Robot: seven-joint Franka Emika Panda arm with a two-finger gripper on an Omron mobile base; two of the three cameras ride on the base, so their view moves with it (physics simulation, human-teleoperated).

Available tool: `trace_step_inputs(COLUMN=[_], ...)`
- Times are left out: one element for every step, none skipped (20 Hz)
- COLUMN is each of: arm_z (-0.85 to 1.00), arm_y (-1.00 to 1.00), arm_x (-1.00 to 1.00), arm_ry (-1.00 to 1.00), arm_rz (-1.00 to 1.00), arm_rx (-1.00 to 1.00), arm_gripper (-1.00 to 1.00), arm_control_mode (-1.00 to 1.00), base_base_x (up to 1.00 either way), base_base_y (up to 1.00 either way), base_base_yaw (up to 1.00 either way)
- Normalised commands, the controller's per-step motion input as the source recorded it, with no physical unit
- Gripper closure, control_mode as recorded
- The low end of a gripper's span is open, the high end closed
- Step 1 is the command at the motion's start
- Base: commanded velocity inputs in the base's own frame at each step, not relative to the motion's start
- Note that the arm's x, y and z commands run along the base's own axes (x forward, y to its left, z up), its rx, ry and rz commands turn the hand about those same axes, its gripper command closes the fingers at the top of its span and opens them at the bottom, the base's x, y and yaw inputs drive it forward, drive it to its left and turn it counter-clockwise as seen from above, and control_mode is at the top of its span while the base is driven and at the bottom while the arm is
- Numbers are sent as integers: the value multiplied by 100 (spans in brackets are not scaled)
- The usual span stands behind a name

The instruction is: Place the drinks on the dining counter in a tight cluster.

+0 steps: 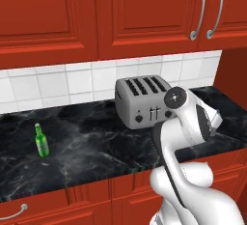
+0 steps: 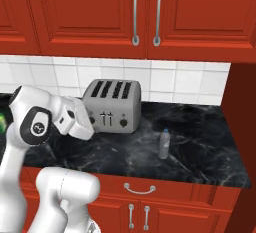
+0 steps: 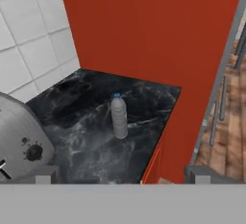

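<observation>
Two drinks stand on a narrow black counter (image 1: 96,156) below red wall cabinets. A slim green glass bottle (image 1: 41,141) stands upright at the left. A small clear bottle with a blue cap (image 2: 164,143) stands upright to the right of the toaster, near the counter's right end. In the hand view this clear bottle (image 3: 118,116) is ahead of my gripper (image 3: 125,175) and well apart from it. The fingers are open wide with nothing between them. My hand (image 2: 75,119) hovers in front of the toaster. The dining counter is out of view.
A silver four-slot toaster (image 1: 142,101) sits at the back of the counter, close to my hand. A red side panel (image 2: 242,127) closes the counter's right end. White tiles (image 1: 72,81) line the wall, with red cabinets (image 2: 125,12) overhead.
</observation>
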Motion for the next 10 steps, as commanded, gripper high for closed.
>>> trace_step_inputs(arm_z=[-53,-50,-48,-40,-37,-35,-33,-31,-30,-29], arm_y=[-25,-26,-27,-30,-33,-34,-35,-34,-35,-37], arm_x=[0,0,0,-2,-3,-5,-7,-9,-7,-7], arm_ry=[-21,-21,-20,-20,-15,-12,-13,-12,-10,-8], arm_rz=[-9,-8,-7,-7,-7,-5,-5,-4,-4,-4], arm_rx=[-6,-6,-6,-5,-1,0,0,0,0,0], arm_gripper=[-100,-100,-100,-100,-100,-100,-100,-100,-100,-100], arm_control_mode=[-100,-100,-100,-100,-100,-100,-100,-100,-100,-100], base_base_x=[0,0,0,0,0,0,0,0,0,0], base_base_y=[0,0,0,0,0,0,0,0,0,0], base_base_yaw=[0,0,0,0,0,0,0,0,0,0])
